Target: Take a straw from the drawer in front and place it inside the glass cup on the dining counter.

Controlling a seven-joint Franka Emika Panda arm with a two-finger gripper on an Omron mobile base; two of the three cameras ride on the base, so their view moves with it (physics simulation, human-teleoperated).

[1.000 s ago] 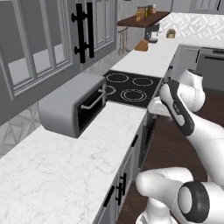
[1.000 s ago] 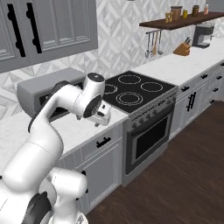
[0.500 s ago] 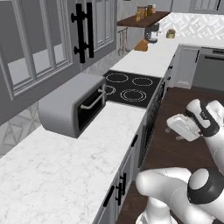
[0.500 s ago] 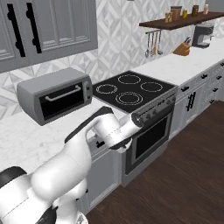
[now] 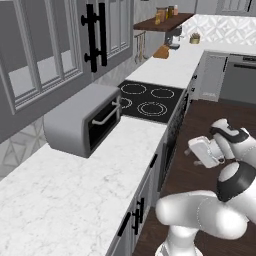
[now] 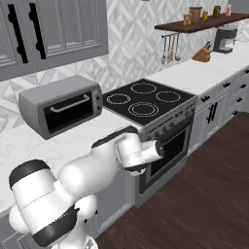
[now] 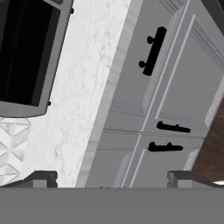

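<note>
Drawer front (image 7: 131,65) with its short black bar handle (image 7: 153,51) sits shut under the white marble bench (image 7: 83,87), beside the toaster oven (image 7: 30,52). Facing it, the hand (image 7: 111,177) hangs off the bench edge, fingers (image 7: 41,177) spread wide and holding nothing.

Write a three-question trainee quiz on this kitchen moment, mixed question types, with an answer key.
1. True or false: the drawer with the short black bar handle is shut.
2. Multiple choice: what sits on the worktop beside the stovetop? A) blue bowl B) toaster oven C) kettle
3. Fill in: the gripper is ____, holding nothing.

Key: 1 true; 2 B; 3 open
</note>
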